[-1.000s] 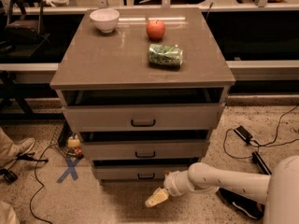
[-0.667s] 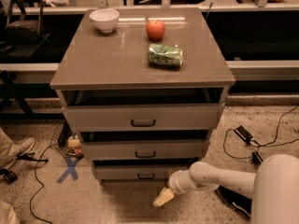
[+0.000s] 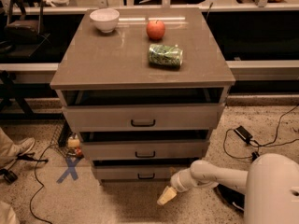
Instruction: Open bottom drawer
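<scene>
The bottom drawer [image 3: 140, 172] is the lowest of three grey-beige drawer fronts on the cabinet, with a small black bar handle [image 3: 146, 176] at its centre. It sticks out about as far as the drawers above. My gripper [image 3: 166, 196] is a cream tip on a white arm [image 3: 210, 175] that reaches in from the lower right. It hangs near the floor, just below and to the right of the handle, and does not touch the drawer.
On the cabinet top [image 3: 103, 64] are a white bowl [image 3: 104, 19], a red apple [image 3: 155, 29] and a green can [image 3: 165, 55]. A blue X [image 3: 69, 169] marks the floor at left. Cables and a black adapter [image 3: 243, 133] lie at right. A shoe [image 3: 18, 148] is at far left.
My gripper has shifted slightly to the right, staying low in front of the bottom drawer. More of the arm shows at lower right. The drawers have not moved.
</scene>
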`<state>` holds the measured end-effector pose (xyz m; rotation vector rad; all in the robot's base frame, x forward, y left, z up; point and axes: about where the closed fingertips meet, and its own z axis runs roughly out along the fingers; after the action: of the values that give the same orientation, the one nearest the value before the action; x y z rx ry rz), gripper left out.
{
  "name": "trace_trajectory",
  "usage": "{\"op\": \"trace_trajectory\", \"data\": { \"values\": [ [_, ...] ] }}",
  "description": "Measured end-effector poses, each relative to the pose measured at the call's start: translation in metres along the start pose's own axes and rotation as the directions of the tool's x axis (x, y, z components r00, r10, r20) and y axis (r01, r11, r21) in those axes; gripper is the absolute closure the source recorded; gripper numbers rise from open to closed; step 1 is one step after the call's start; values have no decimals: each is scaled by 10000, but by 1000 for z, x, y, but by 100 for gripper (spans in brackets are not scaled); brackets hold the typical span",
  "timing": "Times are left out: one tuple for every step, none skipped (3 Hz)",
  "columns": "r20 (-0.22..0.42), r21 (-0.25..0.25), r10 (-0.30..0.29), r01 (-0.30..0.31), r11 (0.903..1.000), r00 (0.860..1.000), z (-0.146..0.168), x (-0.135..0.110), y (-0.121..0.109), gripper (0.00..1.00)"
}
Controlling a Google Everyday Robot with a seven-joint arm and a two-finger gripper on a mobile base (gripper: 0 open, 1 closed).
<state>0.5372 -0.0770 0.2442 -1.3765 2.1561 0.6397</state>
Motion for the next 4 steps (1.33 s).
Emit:
{"op": "trace_trajectory", "data": {
  "values": [
    [-51,240,-267,268,9994,9996,2,1,-4,0],
    [-399,820,-1227,1257,9887,9916,1,8,-22,0],
    [-1113,1277,-2264,2398,9624,9677,4,19,-43,0],
    [-1569,1124,-2545,2733,9553,9542,16,28,-56,0]
  ]
}}
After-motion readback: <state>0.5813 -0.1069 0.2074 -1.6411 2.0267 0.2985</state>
